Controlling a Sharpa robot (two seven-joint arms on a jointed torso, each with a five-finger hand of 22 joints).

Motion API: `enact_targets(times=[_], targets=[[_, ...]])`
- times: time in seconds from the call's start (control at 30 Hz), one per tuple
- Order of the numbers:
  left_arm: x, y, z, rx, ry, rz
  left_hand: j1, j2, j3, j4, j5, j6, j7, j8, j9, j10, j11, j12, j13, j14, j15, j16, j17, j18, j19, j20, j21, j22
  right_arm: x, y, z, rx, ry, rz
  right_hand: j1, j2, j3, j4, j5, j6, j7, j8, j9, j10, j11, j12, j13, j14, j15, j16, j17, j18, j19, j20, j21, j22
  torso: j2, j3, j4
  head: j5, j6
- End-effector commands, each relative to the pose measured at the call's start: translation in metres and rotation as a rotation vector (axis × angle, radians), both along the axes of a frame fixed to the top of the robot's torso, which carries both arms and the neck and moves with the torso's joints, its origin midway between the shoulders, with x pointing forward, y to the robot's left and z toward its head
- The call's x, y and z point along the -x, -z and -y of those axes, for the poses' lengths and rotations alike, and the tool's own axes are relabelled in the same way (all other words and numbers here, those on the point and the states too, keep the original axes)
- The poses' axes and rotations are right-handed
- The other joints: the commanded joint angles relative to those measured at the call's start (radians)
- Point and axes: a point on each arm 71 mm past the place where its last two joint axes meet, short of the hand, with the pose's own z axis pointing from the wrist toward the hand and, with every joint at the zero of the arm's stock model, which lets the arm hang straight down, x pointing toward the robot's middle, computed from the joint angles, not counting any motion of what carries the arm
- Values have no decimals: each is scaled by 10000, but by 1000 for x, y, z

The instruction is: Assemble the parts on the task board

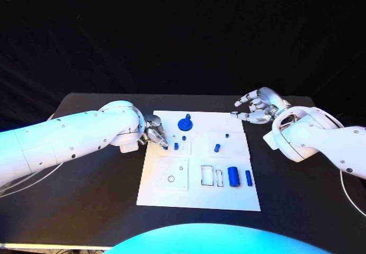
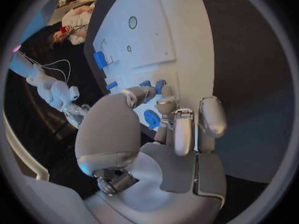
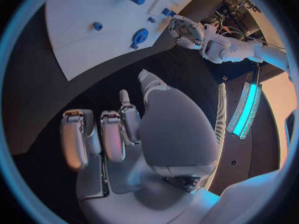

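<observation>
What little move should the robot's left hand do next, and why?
Probably keep its fingers closed on the small blue peg between them. The left hand hangs over the task board's left edge, fingertips right at that peg. The right hand waits off the board, holding nothing.

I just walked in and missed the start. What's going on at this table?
A two-armed robot is assembling small blue parts on the white task board. Its left hand is down at the board's left edge, fingers at a small blue peg; it most likely grips the peg. The right hand hovers off the board's far right corner, holding nothing. A blue gear and blue cylinders sit on the board.
</observation>
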Motion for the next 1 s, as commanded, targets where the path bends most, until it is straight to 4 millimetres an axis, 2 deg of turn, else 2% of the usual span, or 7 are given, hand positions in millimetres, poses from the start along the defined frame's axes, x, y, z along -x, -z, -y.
enact_targets(times=[0.03, 1.0], targets=[[0, 1, 1, -173, 166, -50, -20, 92, 1801, -1849, 61, 109, -71, 34, 1, 74, -22, 39, 9, 776, -48, 40, 1565, -145, 63, 4, 52, 16, 0, 0, -1, 84, -125, 61, -31, 31, 67, -3, 35, 31, -22, 38, 5, -23, -52, -6, 924, 811, -60, -54, 1762, 53, 692, -81, -56, 2181, 4, -2, 2, 0, 2], [-1, 2, 4, -70, 23, 118, -51, 98, 1812, -1866, 103, 126, -77, 33, 0, 98, -26, 55, 38, 781, -53, 50, 1587, -147, 67, -3, 58, 23, 1, 0, 0, 91, -117, 58, -31, 31, 67, -3, 35, 31, -22, 38, 5, -23, -52, -6, 924, 811, -60, -54, 1762, 53, 692, -81, -56, 2181, 3, -2, 1, -40, -33]])
